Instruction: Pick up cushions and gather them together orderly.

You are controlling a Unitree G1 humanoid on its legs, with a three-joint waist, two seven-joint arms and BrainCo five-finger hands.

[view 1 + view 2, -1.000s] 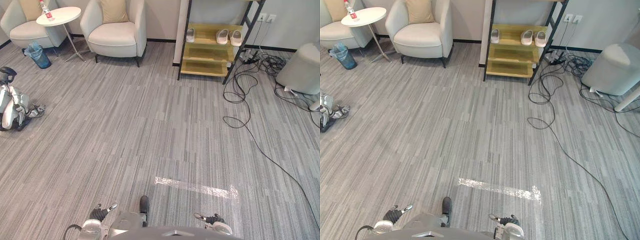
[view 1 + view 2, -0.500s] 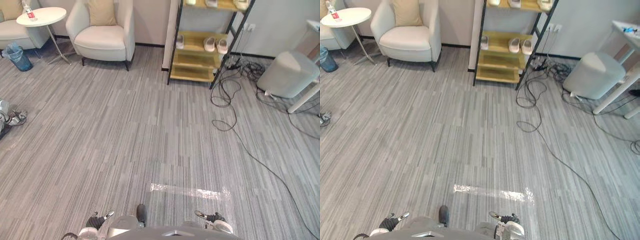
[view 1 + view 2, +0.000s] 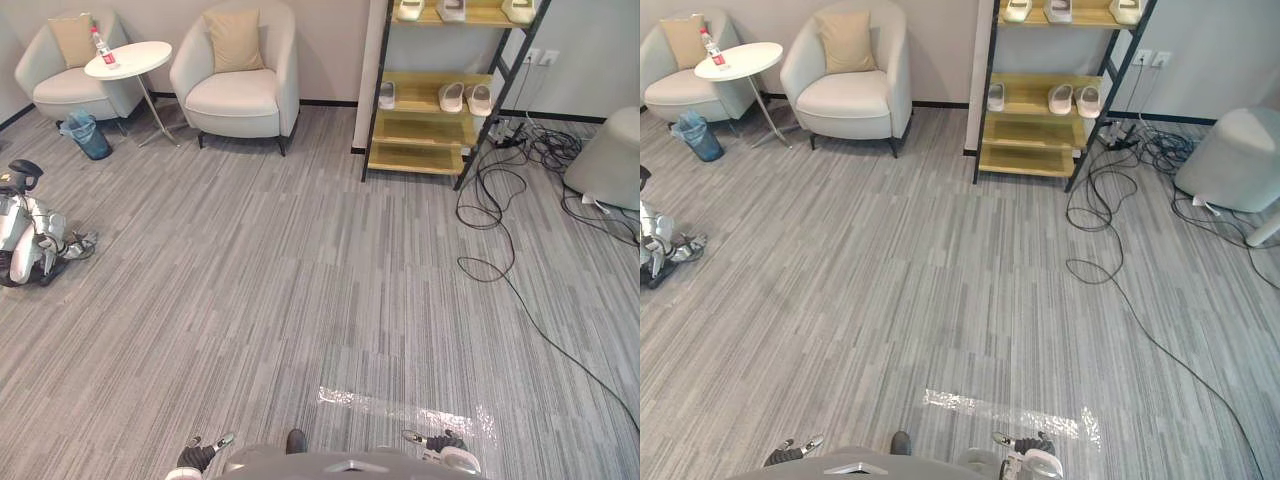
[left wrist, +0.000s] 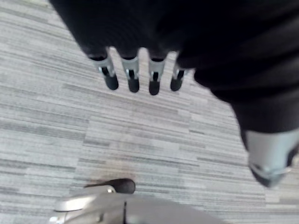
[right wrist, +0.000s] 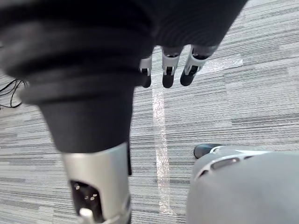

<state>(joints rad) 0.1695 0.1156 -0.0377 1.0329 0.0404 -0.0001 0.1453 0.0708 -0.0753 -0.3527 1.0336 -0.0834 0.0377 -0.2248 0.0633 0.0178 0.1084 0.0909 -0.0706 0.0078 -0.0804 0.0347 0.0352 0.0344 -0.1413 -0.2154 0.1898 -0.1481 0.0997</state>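
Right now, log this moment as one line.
cushions: one on each armchair, untouched | left hand: open, empty | right hand: open, empty

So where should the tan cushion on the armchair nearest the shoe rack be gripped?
Probably by its top edge, reached from the open front: the cushion stands upright against the back of the armchair, whose curved sides wall off both flanks.

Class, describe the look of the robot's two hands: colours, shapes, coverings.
Both look alike. The left hand has slim silver fingers in a row, each ending in a rounded dark tip, emerging from a dark ribbed cover. The right hand matches, with a thicker silver thumb set apart.
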